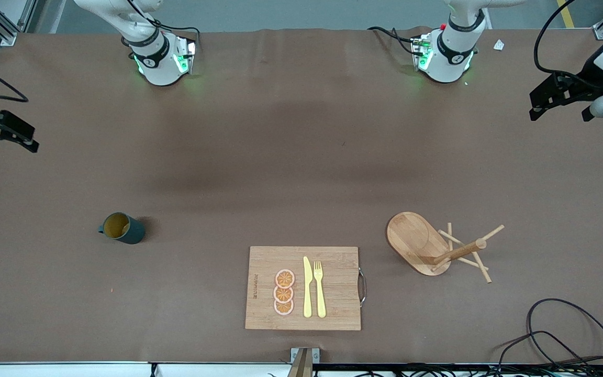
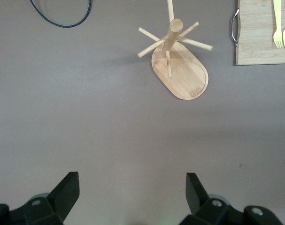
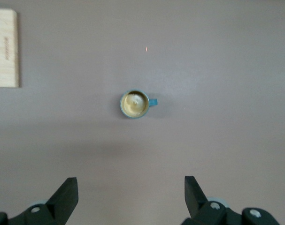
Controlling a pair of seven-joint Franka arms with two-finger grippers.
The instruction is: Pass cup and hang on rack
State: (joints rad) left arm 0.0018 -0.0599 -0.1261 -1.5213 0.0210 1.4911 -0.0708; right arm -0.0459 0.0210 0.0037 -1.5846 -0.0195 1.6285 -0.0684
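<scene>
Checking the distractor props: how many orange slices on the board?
3. The orange slices lie in a row on the cutting board, beside the knife: one farthest from the front camera, one in the middle, one nearest. None looks hidden.

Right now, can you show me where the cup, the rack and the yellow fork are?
cup point(image 1: 122, 229): front view, on its teal side wall.
rack point(image 1: 411, 238): front view, on its oval base.
yellow fork point(image 1: 320, 290): front view, on its handle.

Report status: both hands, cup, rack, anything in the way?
Left hand and right hand open, empty, waiting high at the table ends. Cup upright, untouched, at right arm's end. Rack upright, pegs free. Cutting board between them, nearer the front camera.
</scene>
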